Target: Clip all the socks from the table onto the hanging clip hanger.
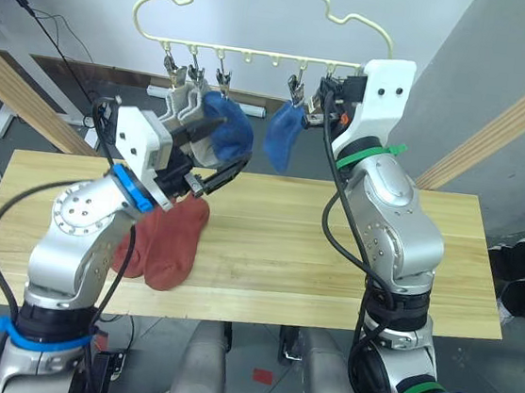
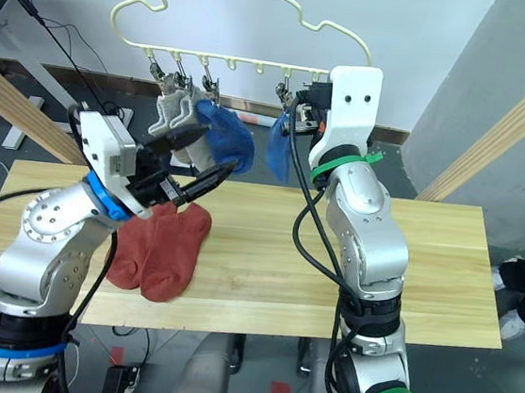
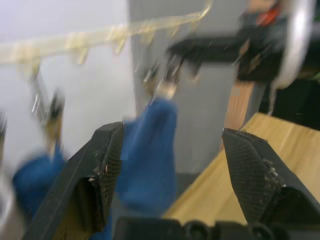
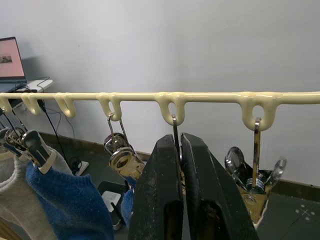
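Black fingers of the right claw (image 4: 181,187) are pressed together on a metal clip (image 4: 176,131) of the clip hanger (image 1: 250,58). The left claw (image 2: 204,166) is spread apart beside a hanging blue sock (image 1: 231,126). Two rust-red socks (image 1: 167,243) are left on the left part of the table (image 1: 346,291).

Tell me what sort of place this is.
Probably a lab or workshop test area, not a home laundry: a laptop on a side desk, loose cables along the bare wall, and a plain plank table under a clip hanger rigged for the robot.
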Available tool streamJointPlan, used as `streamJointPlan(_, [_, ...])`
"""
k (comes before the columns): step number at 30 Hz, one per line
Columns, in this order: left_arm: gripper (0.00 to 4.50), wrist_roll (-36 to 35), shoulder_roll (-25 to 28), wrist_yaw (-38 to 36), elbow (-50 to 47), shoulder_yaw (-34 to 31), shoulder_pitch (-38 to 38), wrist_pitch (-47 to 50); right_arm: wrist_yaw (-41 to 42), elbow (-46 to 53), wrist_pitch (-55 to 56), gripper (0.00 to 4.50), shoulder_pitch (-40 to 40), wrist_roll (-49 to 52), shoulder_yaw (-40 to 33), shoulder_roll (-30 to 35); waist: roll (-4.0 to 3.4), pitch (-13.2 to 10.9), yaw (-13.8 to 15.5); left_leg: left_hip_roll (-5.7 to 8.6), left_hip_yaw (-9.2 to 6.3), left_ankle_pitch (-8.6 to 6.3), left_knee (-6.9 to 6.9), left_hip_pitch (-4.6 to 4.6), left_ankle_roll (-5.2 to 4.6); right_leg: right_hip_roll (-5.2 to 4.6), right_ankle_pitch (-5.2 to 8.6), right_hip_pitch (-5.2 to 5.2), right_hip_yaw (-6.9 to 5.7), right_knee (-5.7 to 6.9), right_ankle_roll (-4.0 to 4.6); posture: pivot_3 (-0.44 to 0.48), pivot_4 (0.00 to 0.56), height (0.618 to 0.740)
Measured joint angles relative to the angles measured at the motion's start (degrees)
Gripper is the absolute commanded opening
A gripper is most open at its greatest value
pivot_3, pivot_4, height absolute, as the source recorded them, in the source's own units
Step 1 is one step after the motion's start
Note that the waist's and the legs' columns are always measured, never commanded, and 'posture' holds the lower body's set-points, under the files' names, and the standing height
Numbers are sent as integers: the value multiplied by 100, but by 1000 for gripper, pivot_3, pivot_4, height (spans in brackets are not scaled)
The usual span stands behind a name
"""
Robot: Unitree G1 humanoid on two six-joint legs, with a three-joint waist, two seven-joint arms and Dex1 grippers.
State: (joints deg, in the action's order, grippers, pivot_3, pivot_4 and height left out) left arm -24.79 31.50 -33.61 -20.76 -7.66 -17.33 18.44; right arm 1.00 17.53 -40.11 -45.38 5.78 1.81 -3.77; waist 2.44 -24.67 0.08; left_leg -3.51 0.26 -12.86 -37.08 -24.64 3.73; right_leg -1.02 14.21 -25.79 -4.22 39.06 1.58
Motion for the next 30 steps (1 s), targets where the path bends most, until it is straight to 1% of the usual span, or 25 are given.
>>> streamJointPlan(2, [4455,266,-55,369,-112,11,398,182,2,0,13,0,-1,0,-1,32,0,0,-3,-1,1,0,1,0,0,0,0,0,2,-1,0,4,398,740])
streamJointPlan(3, [4483,407,-179,620,-141,12,553,287,2,0,18,0,-2,0,-2,42,-1,1,-2,1,1,-1,0,0,-1,-1,0,0,3,0,0,4,398,740])
streamJointPlan(5, [4483,836,-511,1353,-144,42,859,625,4,0,19,0,-2,0,-3,76,0,1,-1,1,0,-2,-1,0,-3,-1,0,0,2,1,0,1,399,740])
streamJointPlan(7, [4483,1020,-709,1677,-17,67,1011,780,9,0,18,0,-2,1,-4,92,0,1,5,1,-2,-1,-1,0,-5,-1,0,0,0,3,0,-6,399,740])
streamJointPlan(10, [4483,1215,-1039,1975,409,85,1015,728,13,-1,13,0,-2,2,-1,112,0,2,12,1,-2,0,-2,0,-11,-1,0,0,-1,3,0,-6,399,740])
streamJointPlan(14, [4483,1339,-1344,2197,984,110,856,719,15,-1,4,0,-2,2,3,115,1,3,2,0,-2,1,-1,0,-11,-1,-2,0,-3,3,2,-22,398,740])
streamJointPlan(18, [4483,1474,-1496,2420,1531,159,636,983,17,0,-20,0,-2,5,9,119,2,5,-10,2,0,1,0,0,-10,-1,-2,0,0,3,3,-33,397,740])
streamJointPlan(22, [4483,1602,-1556,2546,1713,224,444,1155,14,0,-38,0,-2,3,9,113,1,24,-16,1,-1,1,0,0,-11,-1,-3,0,-2,4,3,-42,396,740])
streamJointPlan(27, [3463,1718,-1530,2542,1701,277,431,1347,12,0,-62,0,-2,2,9,113,-19,55,-19,2,4,1,-1,3,-12,-1,-5,0,3,6,3,-43,396,740])
streamJointPlan(30, [2673,1730,-1528,2541,1675,285,444,1402,12,0,-63,0,-2,2,9,113,-29,69,-21,2,5,1,-1,5,-13,-1,-5,0,4,6,3,-44,394,740])
